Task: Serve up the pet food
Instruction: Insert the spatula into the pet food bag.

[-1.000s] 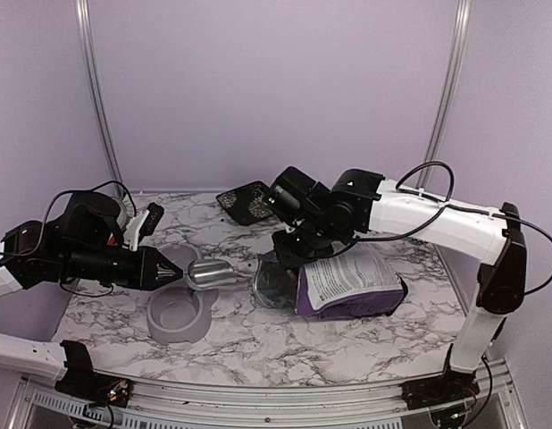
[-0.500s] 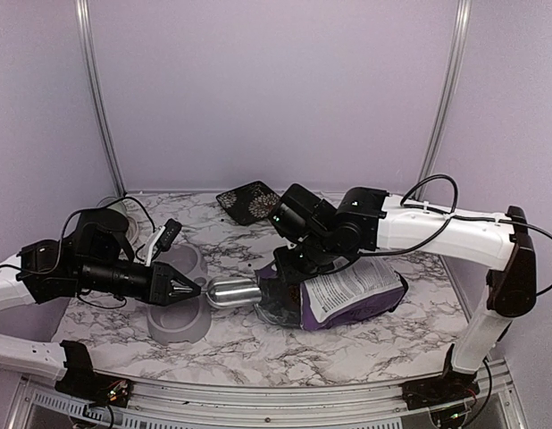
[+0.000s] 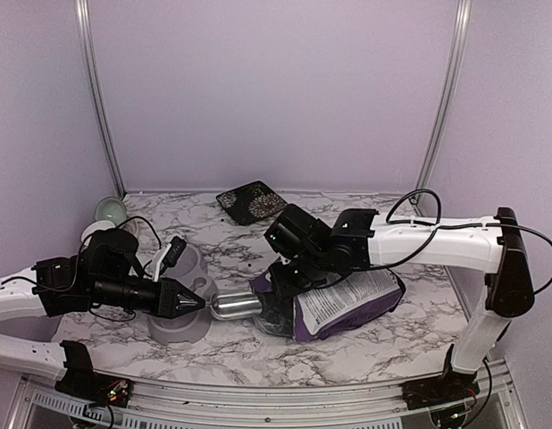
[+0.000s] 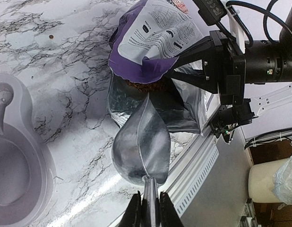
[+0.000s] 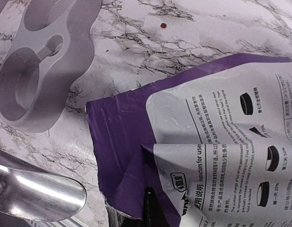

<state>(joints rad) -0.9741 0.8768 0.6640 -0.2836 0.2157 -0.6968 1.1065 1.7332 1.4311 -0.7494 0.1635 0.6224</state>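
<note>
The purple-and-white bag (image 3: 352, 299) lies on its side, mouth facing left. In the left wrist view, reddish-brown pet food (image 4: 147, 87) shows inside the mouth of the bag (image 4: 155, 38). My left gripper (image 3: 197, 305) is shut on the handle of a shiny metal scoop (image 3: 236, 307). The scoop (image 4: 141, 144) is level, its tip at the bag's mouth, held by that gripper (image 4: 150, 203). My right gripper (image 3: 281, 282) is shut on the bag's upper lip and holds it up; one finger (image 5: 153, 208) shows under the fold of the bag (image 5: 122, 137). The scoop's inside is hidden.
The grey double bowl (image 3: 178, 326) sits under my left arm, left of the scoop; it also shows in the wrist views (image 4: 13, 156) (image 5: 37, 61). A dark patterned dish (image 3: 249, 200) and a pale cup (image 3: 110, 210) stand at the back. Two stray pellets lie on the marble.
My left gripper has carried the scoop right and nearer. My right arm has come lower and nearer with the bag's lip.
</note>
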